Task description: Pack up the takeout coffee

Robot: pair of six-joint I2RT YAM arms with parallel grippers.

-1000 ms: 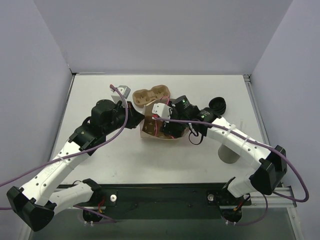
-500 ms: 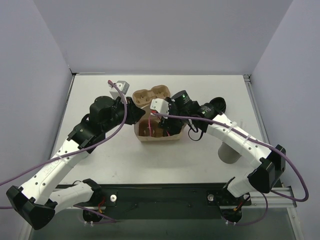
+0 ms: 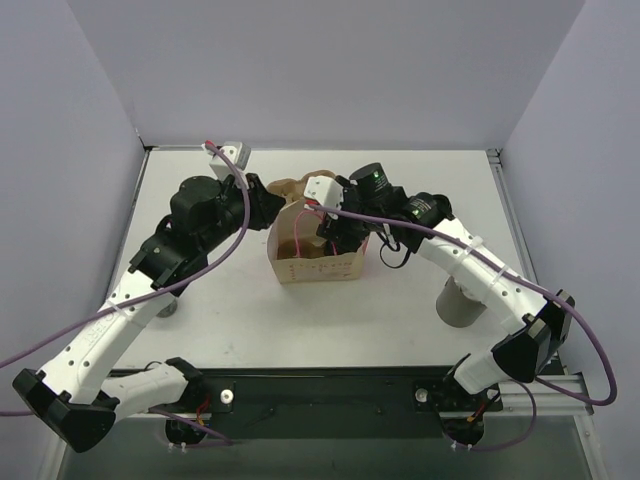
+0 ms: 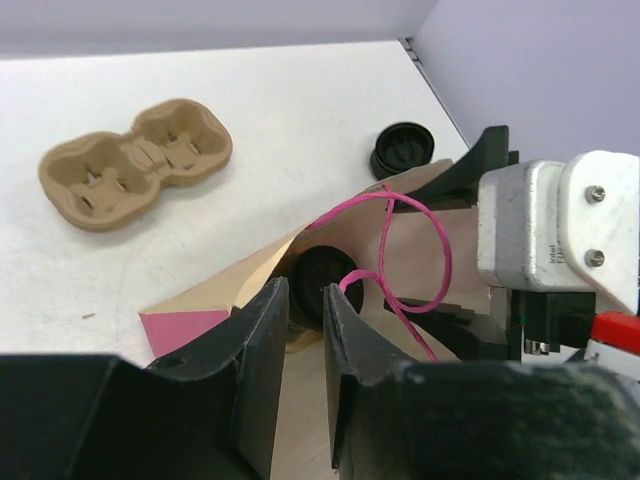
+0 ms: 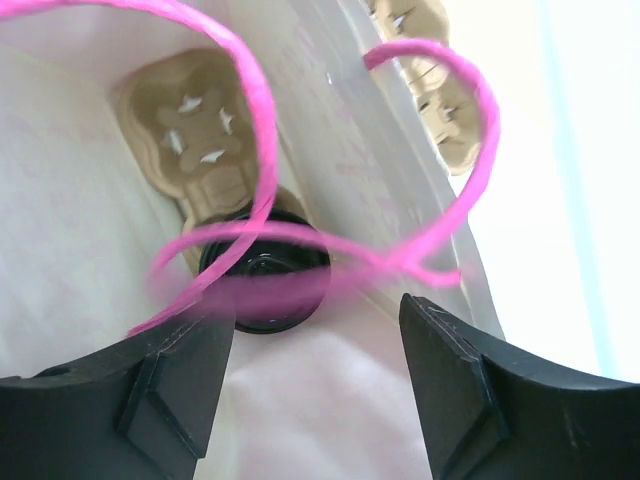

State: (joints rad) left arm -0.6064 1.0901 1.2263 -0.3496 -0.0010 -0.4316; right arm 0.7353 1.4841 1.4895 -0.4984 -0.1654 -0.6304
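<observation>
A brown pulp tray point(image 4: 135, 162) lies behind the paper bag point(image 3: 318, 265); a grey cylinder point(image 3: 456, 310) stands well apart.

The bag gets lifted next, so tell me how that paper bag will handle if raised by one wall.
Probably floppy: the wall of the paper bag bends near the left claw. Likely bottom-heavy and apt to sag or tilt, since a pulp tray with a coffee cup sits at its base. The pink handles look limp and could snag.
</observation>
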